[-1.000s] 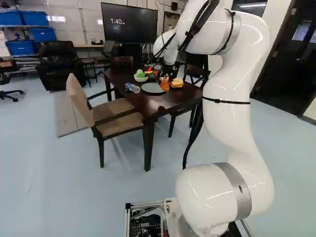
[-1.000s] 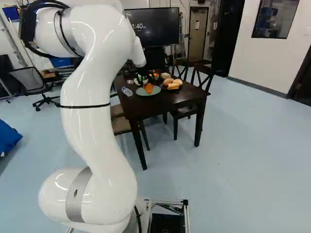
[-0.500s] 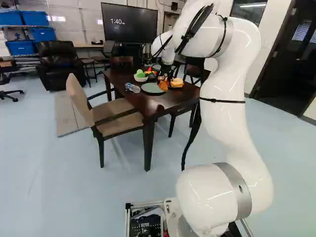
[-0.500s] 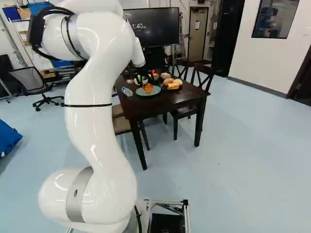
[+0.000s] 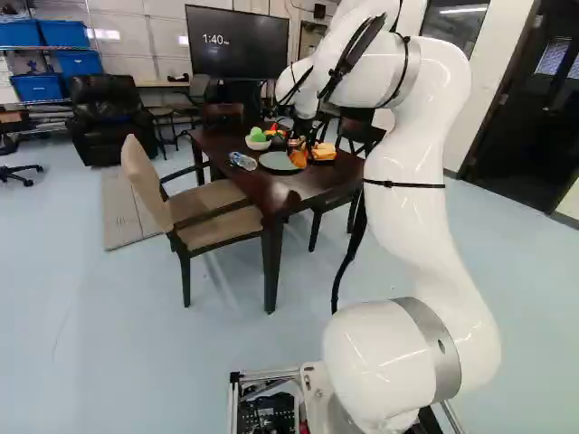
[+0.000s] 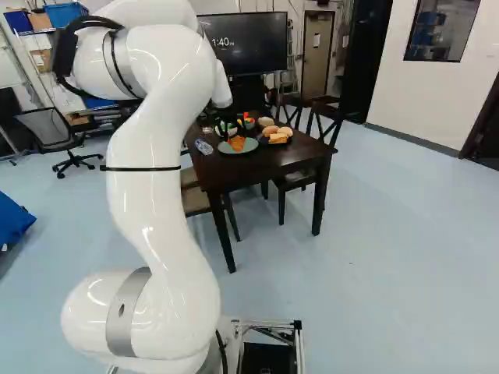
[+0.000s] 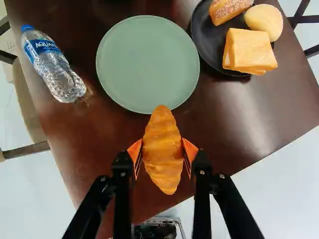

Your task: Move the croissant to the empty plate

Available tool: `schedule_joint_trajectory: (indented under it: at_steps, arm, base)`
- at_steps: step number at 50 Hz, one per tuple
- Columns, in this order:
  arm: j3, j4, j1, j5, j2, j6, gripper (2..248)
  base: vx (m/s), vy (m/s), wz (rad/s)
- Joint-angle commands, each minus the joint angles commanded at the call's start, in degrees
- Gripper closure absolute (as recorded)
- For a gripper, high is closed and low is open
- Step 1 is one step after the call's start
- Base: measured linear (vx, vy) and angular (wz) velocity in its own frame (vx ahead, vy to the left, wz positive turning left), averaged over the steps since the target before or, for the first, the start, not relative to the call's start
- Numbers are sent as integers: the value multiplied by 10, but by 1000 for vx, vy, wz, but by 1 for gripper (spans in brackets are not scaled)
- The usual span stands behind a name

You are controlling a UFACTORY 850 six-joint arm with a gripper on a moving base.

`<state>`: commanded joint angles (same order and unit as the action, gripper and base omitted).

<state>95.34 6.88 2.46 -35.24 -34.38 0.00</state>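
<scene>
Left base view: one croissant (image 7: pixel 163 129), grasped by the gripper (image 7: pixel 162 150), has been carried slightly left, its placement on the empty plate (image 7: pixel 148 64) seemingly brought closer.

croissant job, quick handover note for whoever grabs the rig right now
Gripper: shut on the croissant, orange pads against both sides.
Green plate: empty, on the table ahead of the gripper, between the water bottle and the black plate.
Done: croissant gripped.
Left: bring it fully over the green plate, lower it, release, back away.
</scene>
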Motion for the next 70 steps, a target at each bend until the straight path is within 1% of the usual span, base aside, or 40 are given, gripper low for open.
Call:
schedule_joint_trajectory:
  at_steps: [34, 70]
  arm:
    - [0, 0, 0, 0, 0, 0, 124]
    - [0, 0, 0, 0, 0, 0, 124]
  base:
    - [1, 0, 0]
    - [48, 0, -2]
